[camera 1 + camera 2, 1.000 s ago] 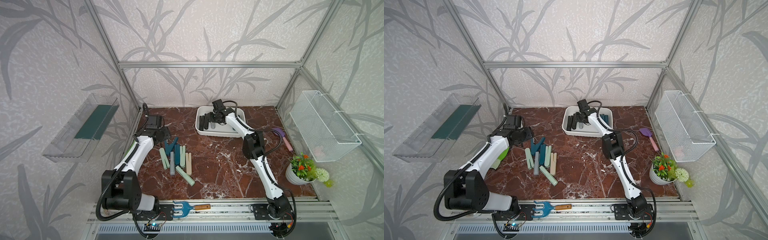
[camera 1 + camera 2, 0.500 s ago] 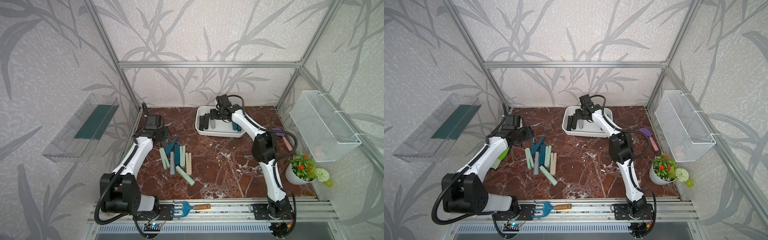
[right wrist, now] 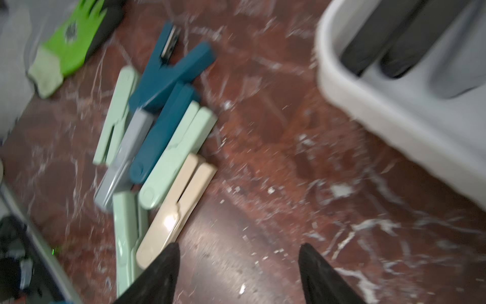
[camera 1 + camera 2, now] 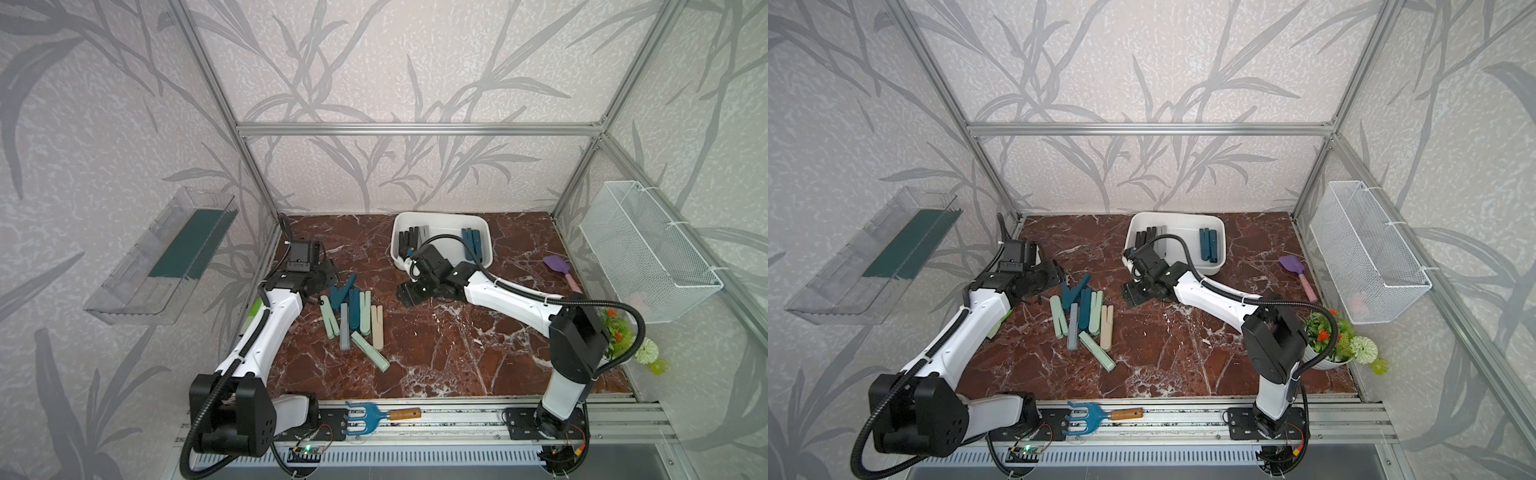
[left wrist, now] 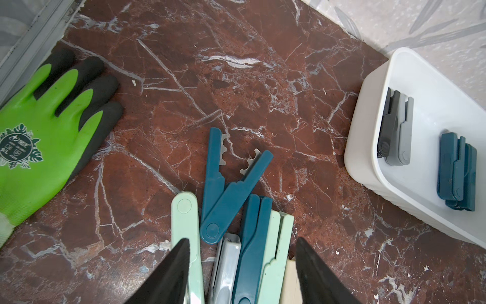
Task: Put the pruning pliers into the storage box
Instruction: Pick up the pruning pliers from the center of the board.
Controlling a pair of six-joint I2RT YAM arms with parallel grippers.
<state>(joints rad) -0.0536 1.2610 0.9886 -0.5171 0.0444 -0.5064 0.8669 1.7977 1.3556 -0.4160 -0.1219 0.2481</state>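
Pruning pliers (image 4: 353, 316) are lying heaped on the marble table (image 4: 457, 353) as my left hand (image 5: 242, 240) is hovering just above them, jaws spread and gripping nothing. My right hand (image 4: 409, 293) is hanging over bare table between the heap and the storage box (image 4: 440, 214), jaws likewise apart and empty, while more of the tools, black, grey and teal, are resting inside it.
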